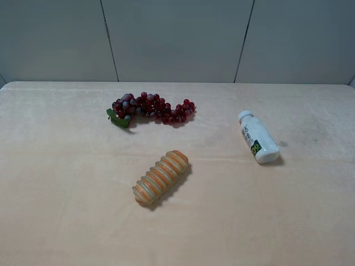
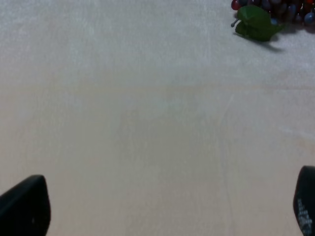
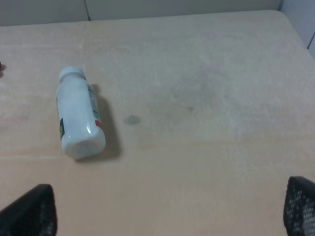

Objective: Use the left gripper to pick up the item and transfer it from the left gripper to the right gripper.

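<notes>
Both claws are seen only in their own wrist views; neither arm appears in the high view. Of the left claw (image 2: 167,209), two dark fingertips are shown at the picture's lower corners, set wide apart with bare desk (image 2: 147,123) between them and nothing held. The right claw (image 3: 170,209) is likewise spread, its two tips far apart and empty.

Beyond the left claw, only the green leaf and a few berries of the grape bunch (image 2: 261,17) are caught at the edge of its view. The bottle (image 1: 258,144) is not seen there at all. It is shown in the high view lying on its side on the right part of the desk, cap pointing toward the far wall, well apart from the grape bunch and from the orange ridged bread roll (image 1: 161,178) near the middle. In the right wrist view the bottle (image 3: 78,114) lies ahead of the right claw, untouched.

The pick-up is judged not yet begun. For the next move, the left claw would have to be carried across the desk past the roll, lowered over the bottle's body and closed across its narrow width.
</notes>
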Robot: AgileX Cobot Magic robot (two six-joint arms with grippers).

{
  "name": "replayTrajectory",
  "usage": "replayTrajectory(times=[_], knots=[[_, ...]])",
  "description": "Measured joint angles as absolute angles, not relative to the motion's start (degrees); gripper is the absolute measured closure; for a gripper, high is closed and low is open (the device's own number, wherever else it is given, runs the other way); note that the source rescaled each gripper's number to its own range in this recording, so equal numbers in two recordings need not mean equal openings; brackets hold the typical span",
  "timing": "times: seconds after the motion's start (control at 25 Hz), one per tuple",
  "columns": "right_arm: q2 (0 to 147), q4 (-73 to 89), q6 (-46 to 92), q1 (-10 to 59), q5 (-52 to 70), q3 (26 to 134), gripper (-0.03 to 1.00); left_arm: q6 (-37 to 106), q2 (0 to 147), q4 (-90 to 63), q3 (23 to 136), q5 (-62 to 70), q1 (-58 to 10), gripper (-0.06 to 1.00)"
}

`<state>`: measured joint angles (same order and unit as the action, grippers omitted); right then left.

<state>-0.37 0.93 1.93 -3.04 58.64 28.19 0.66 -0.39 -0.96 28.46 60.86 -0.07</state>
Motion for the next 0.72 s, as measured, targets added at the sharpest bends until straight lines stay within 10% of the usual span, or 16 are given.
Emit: replayTrajectory(times=[0.72], knots=[[-0.37, 0.93, 1.93, -3.04, 58.43, 28.19, -0.03, 0.66, -0.39, -0.96, 28.46, 60.86, -0.07, -0.04]])
